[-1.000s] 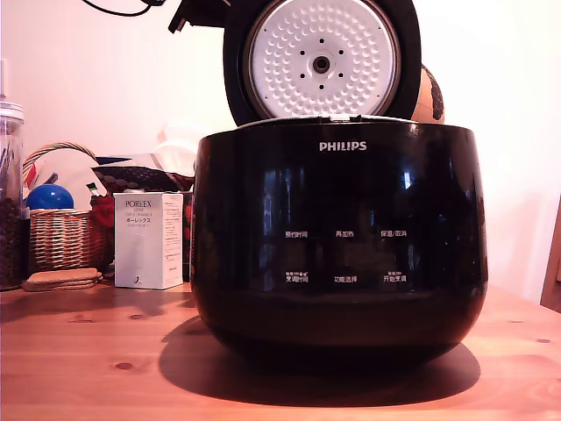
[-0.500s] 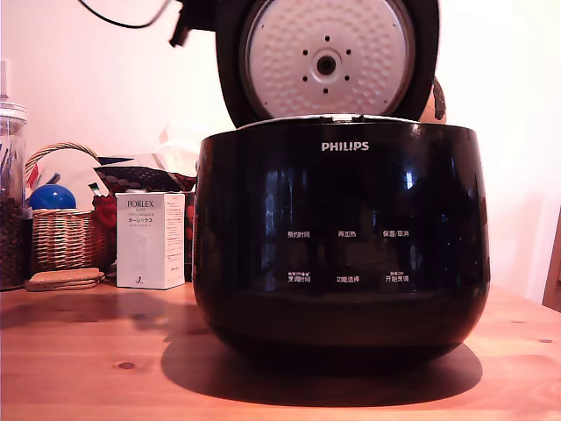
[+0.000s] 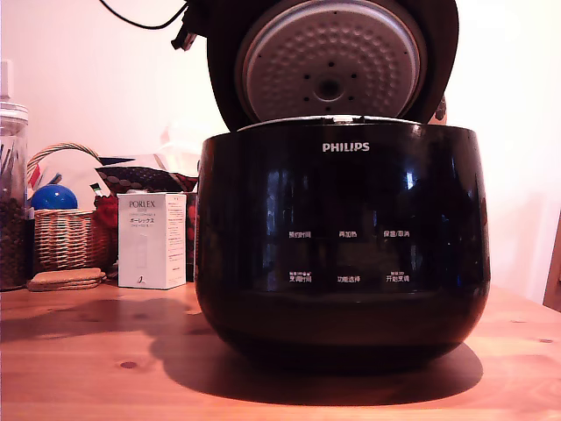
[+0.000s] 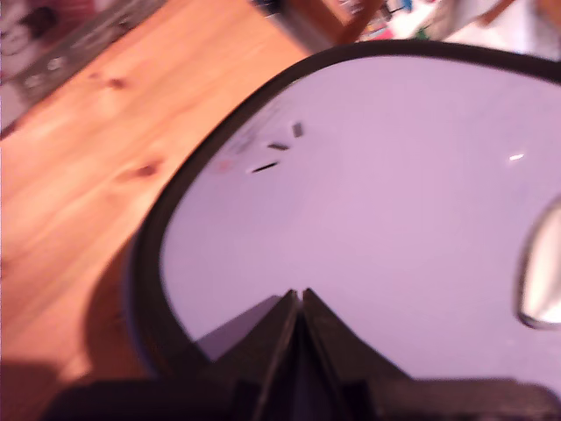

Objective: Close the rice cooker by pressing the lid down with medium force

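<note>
1. Filling most of the exterior view: the rice cooker (image 3: 342, 246), glossy black, standing on a wooden table (image 3: 88, 351), white "PHILIPS" logo near its upper front and small white button labels lower down, too small to read.
2. Raised above the pot at the back: the lid (image 3: 329, 66), tilted forward, dimpled silvery inner plate and small central hub facing the camera — top of the black rim cut off by the upper frame edge.
3. Just visible at the lid's upper edge toward the exterior view's left: a dark bit of hardware and a black cable (image 3: 140, 19), mostly out of frame; no gripper fingers discernible here.
4. Lined up on the exterior view's left, behind and beside the cooker: a white box (image 3: 151, 239), a wicker basket (image 3: 61, 239) with a blue ball (image 3: 53, 196) in it, a glass jar (image 3: 12, 202) cut by the frame edge, flat coasters (image 3: 63, 279). Partly hidden behind the box and cooker: dark patterned and red items, hard to identify.
5. Seen blurred in the wrist view: the lid's outer face (image 4: 377, 202), pale and reflective inside a black rim, wooden table beyond; a shiny oval at the frame edge, cut off.
6. Pressed against that outer face: the gripper (image 4: 301, 303), dark fingers (image 4: 272, 342) drawn together to a point with nothing between them, bases cut off by the frame edge.
</note>
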{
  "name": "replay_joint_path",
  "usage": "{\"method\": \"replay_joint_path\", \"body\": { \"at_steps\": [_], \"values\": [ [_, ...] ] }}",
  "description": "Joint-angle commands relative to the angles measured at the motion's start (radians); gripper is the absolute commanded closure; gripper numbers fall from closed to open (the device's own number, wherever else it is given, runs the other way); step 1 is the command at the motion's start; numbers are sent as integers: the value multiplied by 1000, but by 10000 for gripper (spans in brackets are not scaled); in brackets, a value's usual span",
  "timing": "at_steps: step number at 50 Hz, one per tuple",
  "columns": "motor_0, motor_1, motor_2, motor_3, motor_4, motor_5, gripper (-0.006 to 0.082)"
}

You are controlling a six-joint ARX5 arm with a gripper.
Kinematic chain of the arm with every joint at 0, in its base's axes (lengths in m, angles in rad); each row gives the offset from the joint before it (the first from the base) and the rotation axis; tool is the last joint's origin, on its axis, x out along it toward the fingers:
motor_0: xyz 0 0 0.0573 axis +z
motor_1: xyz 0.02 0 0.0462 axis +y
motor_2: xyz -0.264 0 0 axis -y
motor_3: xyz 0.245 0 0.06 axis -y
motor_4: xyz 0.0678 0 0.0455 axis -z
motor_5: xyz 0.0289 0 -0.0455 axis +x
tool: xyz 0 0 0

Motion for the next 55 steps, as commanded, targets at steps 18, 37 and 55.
{"method": "replay_joint_path", "body": {
  "at_steps": [18, 37, 55],
  "values": [
    [-132, 6, -3, -9, -92, -37, 787],
    [-166, -52, -27, 26, -148, -60, 787],
    [-185, -201, -309, 212, -209, -103, 787]
  ]
}}
